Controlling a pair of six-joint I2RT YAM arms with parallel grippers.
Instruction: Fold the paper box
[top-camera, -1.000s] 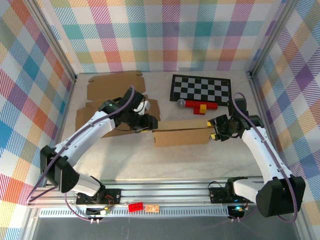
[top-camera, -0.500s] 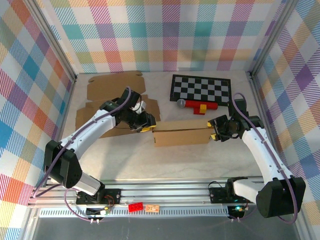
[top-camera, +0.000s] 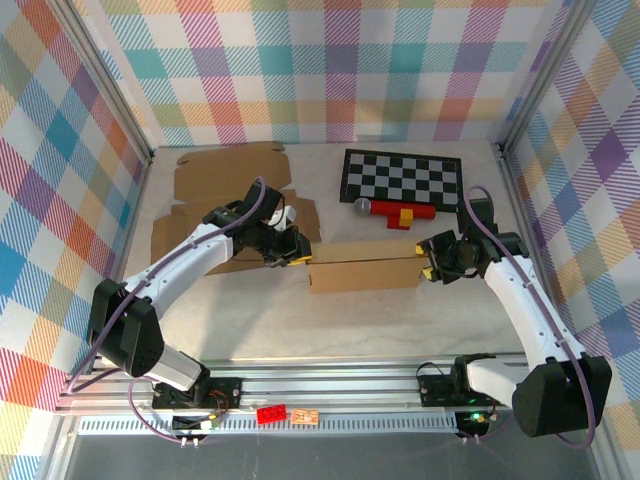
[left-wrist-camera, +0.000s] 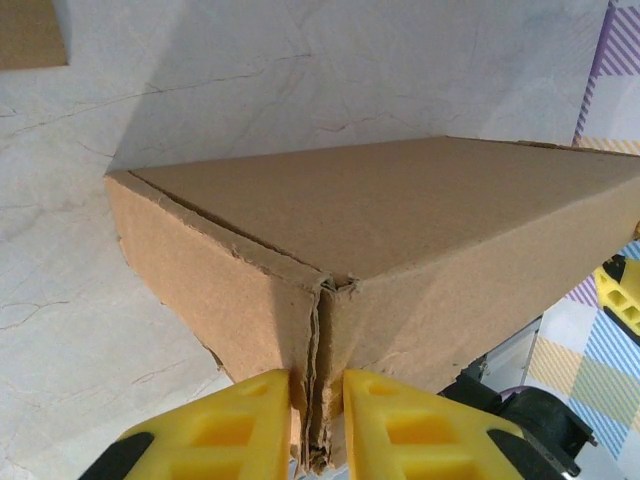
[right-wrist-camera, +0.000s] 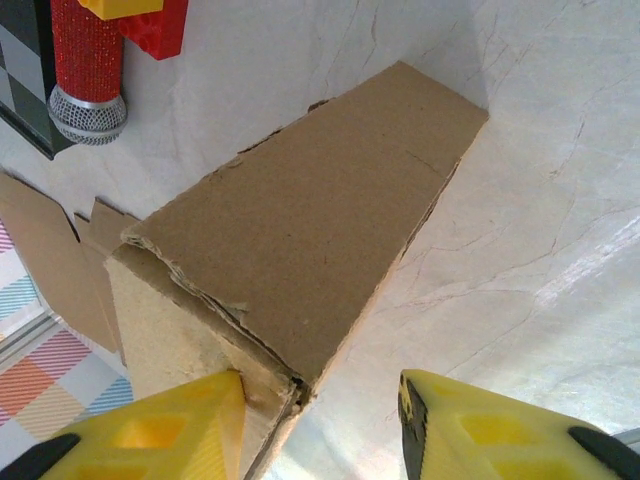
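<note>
- The paper box (top-camera: 365, 265) lies in the middle of the surface (top-camera: 350, 320), long side running left to right.
- Over the last second the left jaws have come down a little at the box's left end, and narrowed. Their yellow fingers (left-wrist-camera: 240, 420) now pinch the ragged upright corner seam of the box (left-wrist-camera: 400, 230).
- The right jaws have not moved. They stand open at the box's right end (right-wrist-camera: 300, 220), with one finger (right-wrist-camera: 150, 430) against the corner and the other over bare surface.
- I judge that the left end wall is now held for tucking or pressing square, while the right side only steadies the box.
- No brand, label or writing can be read on the box, the flat cardboard (top-camera: 225, 172) at the far left, the checkerboard (top-camera: 402, 177) or the red block (top-camera: 400, 215).
</note>
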